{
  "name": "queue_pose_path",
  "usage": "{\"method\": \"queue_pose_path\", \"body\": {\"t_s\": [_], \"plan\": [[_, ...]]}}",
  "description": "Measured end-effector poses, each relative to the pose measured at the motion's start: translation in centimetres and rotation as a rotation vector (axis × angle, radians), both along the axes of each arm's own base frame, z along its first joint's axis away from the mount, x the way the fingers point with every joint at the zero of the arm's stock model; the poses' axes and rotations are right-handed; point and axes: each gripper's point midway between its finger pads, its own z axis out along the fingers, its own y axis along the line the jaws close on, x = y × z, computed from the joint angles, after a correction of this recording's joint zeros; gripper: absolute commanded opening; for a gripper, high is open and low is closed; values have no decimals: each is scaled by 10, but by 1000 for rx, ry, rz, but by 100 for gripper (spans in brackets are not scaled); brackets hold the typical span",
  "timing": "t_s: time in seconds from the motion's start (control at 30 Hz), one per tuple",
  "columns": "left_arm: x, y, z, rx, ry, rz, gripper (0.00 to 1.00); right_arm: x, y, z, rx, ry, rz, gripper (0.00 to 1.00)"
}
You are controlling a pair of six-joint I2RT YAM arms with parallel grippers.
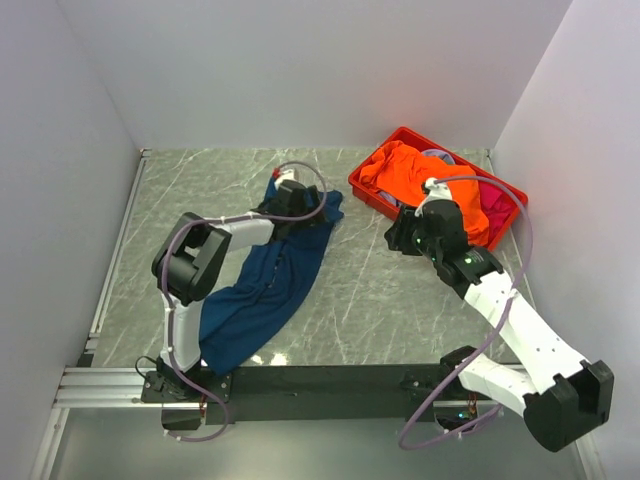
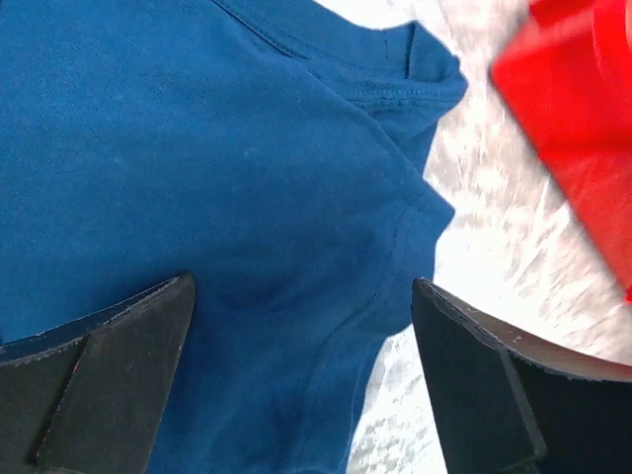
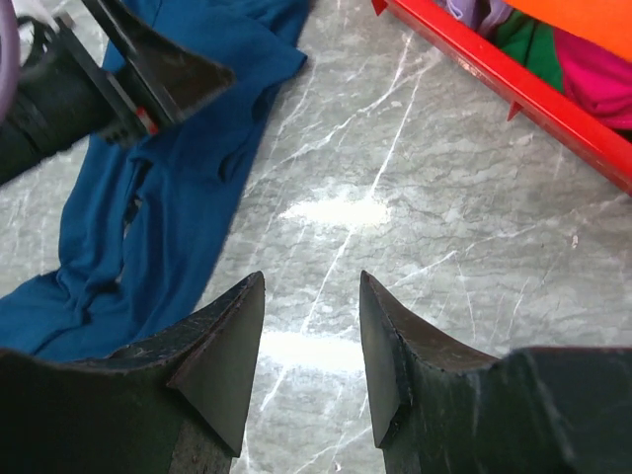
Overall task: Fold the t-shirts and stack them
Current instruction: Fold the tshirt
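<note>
Wide-open left gripper (image 2: 301,286) just above far end of the navy t-shirt (image 1: 265,290), nothing grasped; right gripper (image 3: 311,281) partly parted, empty, over the table (image 1: 380,290). Navy t-shirt rumpled and unfolded, left of centre; orange t-shirt (image 1: 400,170) and pink t-shirt (image 1: 497,205) heaped in red crate (image 1: 370,190), far right. No fold, no stack yet: task seemingly barely begun
</note>
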Motion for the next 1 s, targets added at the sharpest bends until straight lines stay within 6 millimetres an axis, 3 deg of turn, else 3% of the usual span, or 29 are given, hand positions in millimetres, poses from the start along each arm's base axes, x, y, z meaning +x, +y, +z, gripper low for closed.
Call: {"method": "queue_pose_path", "body": {"t_s": [0.27, 0.47, 0.6, 0.77, 0.87, 1.0], "plan": [[45, 56, 3, -130, 13, 99, 99, -5, -1, 4, 11, -18, 5, 51], [77, 86, 6, -174, 5, 153, 99, 1, 17, -12, 0, 18, 45, 51], [102, 103, 7, -202, 4, 186, 99, -5, 50, -41, -33, 91, 129, 51], [139, 125, 9, -228, -20, 222, 99, -34, 110, -85, -83, 197, 291, 51], [149, 138, 10, -231, -24, 241, 99, -58, 144, -103, -104, 241, 383, 51], [151, 147, 11, -228, -27, 254, 99, -88, 186, -112, -114, 266, 495, 51]]}}
